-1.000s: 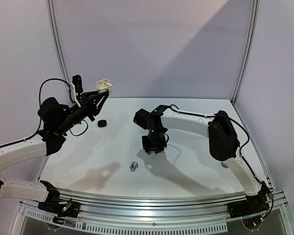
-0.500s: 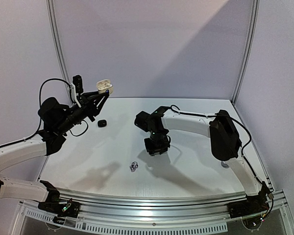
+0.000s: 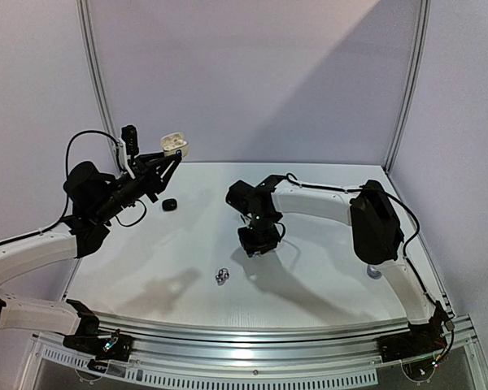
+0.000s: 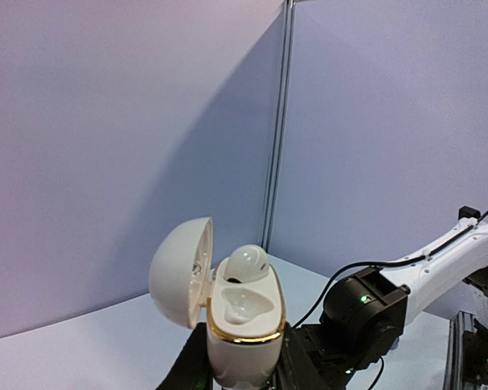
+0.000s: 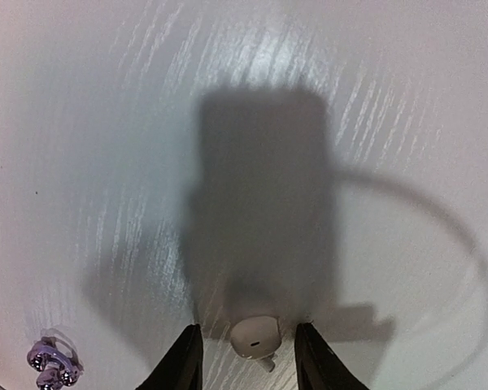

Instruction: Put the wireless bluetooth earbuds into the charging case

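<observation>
My left gripper (image 4: pixel 242 372) is shut on the lower body of a white charging case (image 4: pixel 244 325) with a gold rim, held upright high over the table's far left. Its lid (image 4: pixel 179 272) stands open. One white earbud (image 4: pixel 247 263) sits in the far socket and the near socket shows empty. In the top view the case (image 3: pixel 174 144) is above the left gripper (image 3: pixel 166 160). My right gripper (image 5: pixel 248 361) is open, pointing down at mid-table, with a second white earbud (image 5: pixel 254 337) lying between its fingers, a gap on each side. The top view hides that earbud under the right gripper (image 3: pixel 259 242).
A pair of silvery-grey earbuds (image 3: pixel 222 276) lies on the table in front of the right gripper, also low at the left of the right wrist view (image 5: pixel 50 364). A small black item (image 3: pixel 170 204) rests at the far left. A small grey object (image 3: pixel 374 274) sits beside the right arm.
The right gripper has shifted slightly to the right over the table. The left arm and the case have not moved.
</observation>
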`<state>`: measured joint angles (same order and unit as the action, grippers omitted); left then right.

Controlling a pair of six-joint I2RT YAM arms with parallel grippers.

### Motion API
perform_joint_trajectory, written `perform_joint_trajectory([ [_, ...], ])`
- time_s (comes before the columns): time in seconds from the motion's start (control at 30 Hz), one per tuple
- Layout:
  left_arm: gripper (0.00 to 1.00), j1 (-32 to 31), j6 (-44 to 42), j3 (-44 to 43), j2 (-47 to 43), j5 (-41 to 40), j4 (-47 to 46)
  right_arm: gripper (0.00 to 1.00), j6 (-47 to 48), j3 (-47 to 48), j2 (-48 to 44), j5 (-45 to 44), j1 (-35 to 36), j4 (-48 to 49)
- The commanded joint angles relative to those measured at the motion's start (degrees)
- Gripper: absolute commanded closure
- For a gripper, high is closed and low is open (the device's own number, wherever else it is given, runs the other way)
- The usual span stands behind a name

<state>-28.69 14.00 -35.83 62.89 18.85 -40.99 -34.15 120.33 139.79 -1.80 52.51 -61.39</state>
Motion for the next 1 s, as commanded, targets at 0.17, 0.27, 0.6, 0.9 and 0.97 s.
perform_joint_trajectory([
  [0.17, 1.00, 0.48, 0.07, -1.25, -0.24, 0.64, 1.09, 0.67, 1.50, -0.39, -0.23, 1.14, -0.77, 4.23],
  [0.27, 1.00, 0.53, 0.07, -1.30, -0.20, 0.68, 1.18, 0.71, 1.38, 0.02, 0.30, 1.16, -0.77, 3.27],
  [0.6, 1.00, 0.56, 0.11, -1.09, -0.17, 0.70, 1.18, 0.72, 1.81, -0.31, -0.64, -2.23, -0.51, -1.01],
  [0.9, 1.00, 0.53, -0.09, -0.99, -0.25, 0.74, 1.35, 0.79, 1.63, 0.69, -0.15, -1.10, -0.42, 1.11],
  [0.97, 1.00, 0.55, -0.08, -1.01, -0.39, 0.75, 1.35, 0.83, 1.63, 0.99, 0.10, -1.10, -0.44, 0.88],
])
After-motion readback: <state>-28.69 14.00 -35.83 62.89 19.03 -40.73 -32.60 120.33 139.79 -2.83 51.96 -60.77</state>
